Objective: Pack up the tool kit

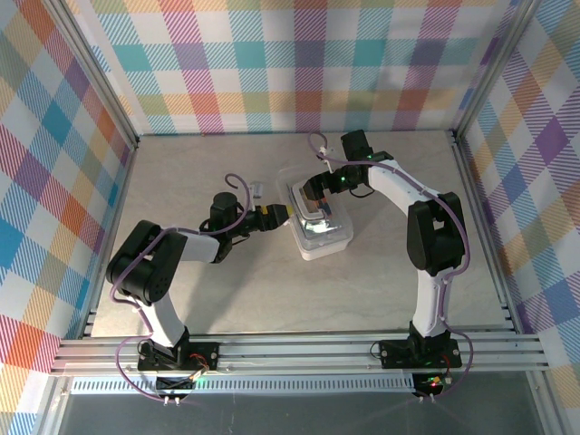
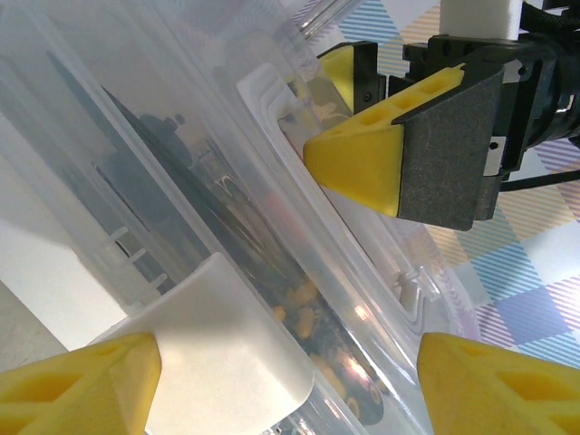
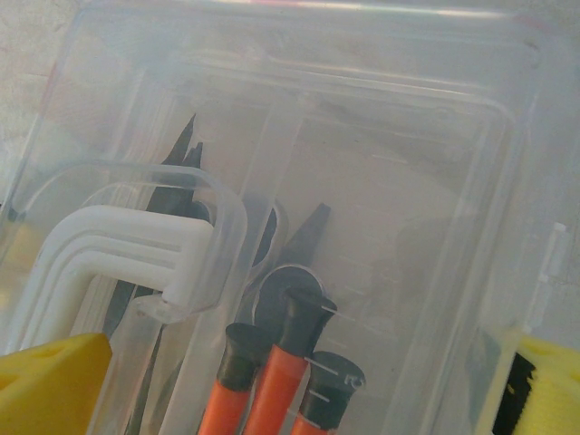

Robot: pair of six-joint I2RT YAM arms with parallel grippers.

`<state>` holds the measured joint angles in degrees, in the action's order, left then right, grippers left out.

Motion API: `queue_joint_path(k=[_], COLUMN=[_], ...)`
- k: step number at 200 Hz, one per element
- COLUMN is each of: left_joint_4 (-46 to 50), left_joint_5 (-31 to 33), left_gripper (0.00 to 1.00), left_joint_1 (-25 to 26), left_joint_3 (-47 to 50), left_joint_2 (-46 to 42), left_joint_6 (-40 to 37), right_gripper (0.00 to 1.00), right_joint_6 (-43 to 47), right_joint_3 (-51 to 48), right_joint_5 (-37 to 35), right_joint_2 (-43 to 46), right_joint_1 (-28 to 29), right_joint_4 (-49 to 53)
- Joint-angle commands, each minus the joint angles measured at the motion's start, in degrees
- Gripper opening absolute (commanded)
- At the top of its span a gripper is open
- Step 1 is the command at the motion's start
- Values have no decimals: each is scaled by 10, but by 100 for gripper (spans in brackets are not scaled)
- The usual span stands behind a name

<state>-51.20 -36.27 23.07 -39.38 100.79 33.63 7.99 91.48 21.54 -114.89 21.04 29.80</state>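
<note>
The tool kit's clear case (image 1: 323,239) lies closed in the middle of the table. My left gripper (image 1: 279,213) meets its left side, yellow fingers wide apart. In the left wrist view they straddle the case's rim (image 2: 181,181), and the white latch (image 2: 227,344) lies against the left fingertip (image 2: 82,385). My right gripper (image 1: 317,188) hangs open over the far end of the lid (image 3: 408,136), one finger on each side. Through the lid I see orange-handled tools (image 3: 281,381), dark plier tips (image 3: 308,231) and the white handle (image 3: 118,245). One right finger (image 2: 362,163) rests on the lid.
Plaid walls and metal posts (image 1: 460,145) close in the back and sides. Bare table lies in front of the case.
</note>
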Motion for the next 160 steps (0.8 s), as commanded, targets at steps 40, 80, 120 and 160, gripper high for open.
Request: queue_joint_path(k=[40, 80, 120, 160], left_joint_4=[-4, 47, 89, 82], left_joint_5=[-8, 6, 21, 23], left_gripper=[75, 75, 75, 75], left_joint_1=[6, 6, 6, 6], left_joint_3=[-13, -12, -17, -21], left_joint_2=[14, 16, 16, 26], left_joint_6=[-17, -41, -63, -60], right_gripper=[99, 99, 99, 99], right_joint_6=[24, 25, 24, 25], right_joint_3=[-32, -33, -34, -35], right_joint_5=[21, 19, 20, 19], right_joint_2=[-31, -29, -29, -28], right_joint_1=[13, 13, 13, 13], right_joint_4=[126, 127, 127, 127])
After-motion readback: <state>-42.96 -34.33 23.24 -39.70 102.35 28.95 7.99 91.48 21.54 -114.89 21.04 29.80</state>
